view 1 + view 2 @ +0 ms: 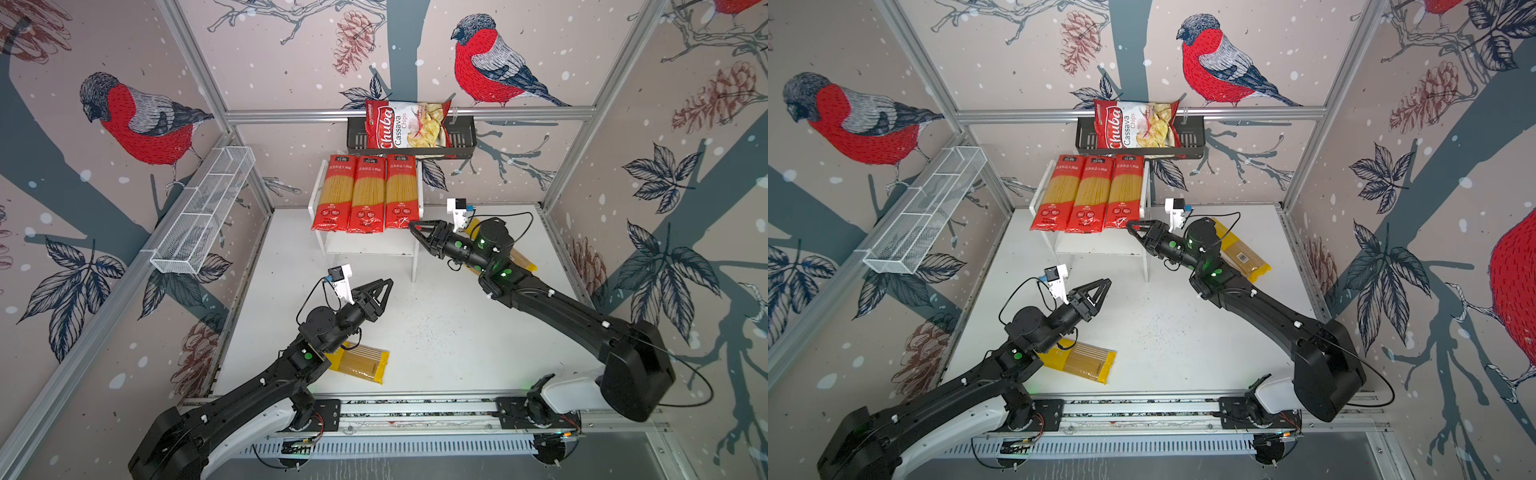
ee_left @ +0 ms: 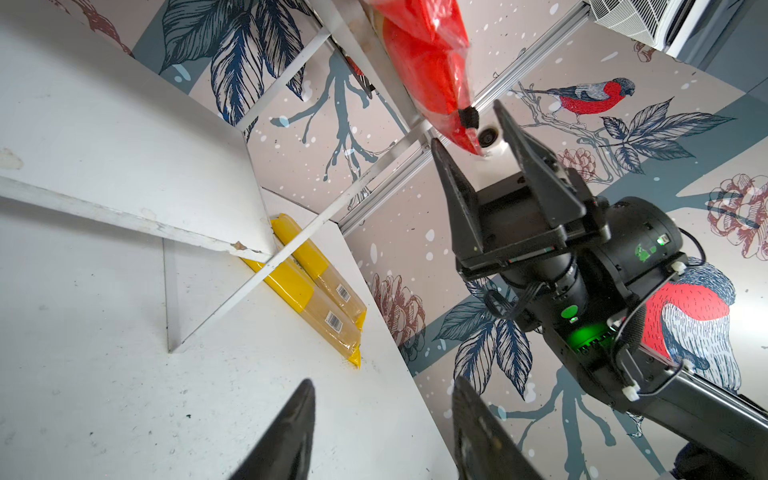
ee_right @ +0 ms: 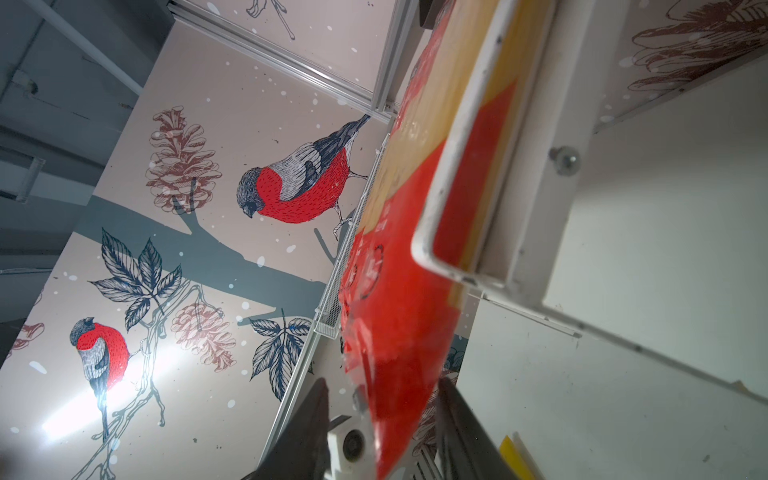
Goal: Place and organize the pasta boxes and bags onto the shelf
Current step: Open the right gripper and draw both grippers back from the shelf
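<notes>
Red packets: left red packet [image 1: 334, 195], middle red packet [image 1: 368, 195] and right red packet [image 1: 401, 191] lie close side by side on the shelf's top board, with their near ends hanging over its front edge.
Shelf [image 1: 370, 247]: white 2-tier stand at the far middle of the table, close to the far wall.
Right gripper [image 1: 412, 227]: at the near end of the right red packet. In the right wrist view its fingers stand apart on either side of that red end, not pinching it.
Yellow packets: 2 yellow packets [image 2: 320, 291] lie side by side on the table right of the shelf, partly under the right arm. A lone yellow packet [image 1: 361, 365] lies at the near left, partly under the left arm.
Left gripper [image 1: 390, 283]: over the table on the near side of the shelf — fingers spread, nothing between them.
Table [image 1: 436, 332]: white, speckled.
Far wall: Cassava Chips bag [image 1: 405, 124] in a black basket [image 1: 461, 139] — just above the shelf.
</notes>
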### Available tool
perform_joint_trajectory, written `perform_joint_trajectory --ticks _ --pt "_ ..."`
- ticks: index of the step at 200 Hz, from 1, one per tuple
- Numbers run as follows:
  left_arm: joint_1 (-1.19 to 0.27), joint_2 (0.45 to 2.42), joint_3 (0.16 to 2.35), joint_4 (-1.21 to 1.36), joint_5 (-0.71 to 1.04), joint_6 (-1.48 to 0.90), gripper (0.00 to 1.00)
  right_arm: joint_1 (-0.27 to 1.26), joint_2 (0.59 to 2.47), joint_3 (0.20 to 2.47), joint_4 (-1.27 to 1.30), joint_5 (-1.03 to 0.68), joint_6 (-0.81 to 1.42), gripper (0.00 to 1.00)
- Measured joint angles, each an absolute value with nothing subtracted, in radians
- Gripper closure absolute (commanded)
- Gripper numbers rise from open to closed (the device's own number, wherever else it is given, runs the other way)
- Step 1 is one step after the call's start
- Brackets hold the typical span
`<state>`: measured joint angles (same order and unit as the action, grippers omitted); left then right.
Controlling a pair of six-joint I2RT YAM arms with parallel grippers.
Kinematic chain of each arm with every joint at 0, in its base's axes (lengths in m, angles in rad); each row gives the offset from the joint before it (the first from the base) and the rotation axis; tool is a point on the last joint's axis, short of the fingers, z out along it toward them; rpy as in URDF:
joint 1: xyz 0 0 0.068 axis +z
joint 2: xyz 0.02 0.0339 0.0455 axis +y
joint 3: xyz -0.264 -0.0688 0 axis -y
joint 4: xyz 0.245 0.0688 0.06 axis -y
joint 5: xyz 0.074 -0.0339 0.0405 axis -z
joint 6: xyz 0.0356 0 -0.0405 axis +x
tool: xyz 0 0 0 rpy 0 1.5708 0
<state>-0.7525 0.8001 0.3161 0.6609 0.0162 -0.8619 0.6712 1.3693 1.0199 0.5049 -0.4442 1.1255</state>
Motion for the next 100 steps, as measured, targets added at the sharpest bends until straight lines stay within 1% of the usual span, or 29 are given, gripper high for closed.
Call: perform_joint_trajectory --ticks 17,49,74,100 --pt "-0.753 0.799 0.316 0.639 0.013 -0.855 0.48 0.669 1.311 1.002 0.456 -0.446 1.079 0.49" --pt "-0.762 0.799 0.328 0.569 -0.005 -0.816 0.47 0.66 1.197 0.948 0.332 -0.421 0.968 0.49" --pt "-0.78 0.785 0.331 0.492 -0.039 -0.791 0.47 0.652 1.142 0.856 0.258 -0.392 0.918 0.49" --pt "-0.783 0.773 0.32 0.387 -0.098 -0.786 0.47 0.656 1.119 0.732 0.213 -0.384 0.916 0.5"
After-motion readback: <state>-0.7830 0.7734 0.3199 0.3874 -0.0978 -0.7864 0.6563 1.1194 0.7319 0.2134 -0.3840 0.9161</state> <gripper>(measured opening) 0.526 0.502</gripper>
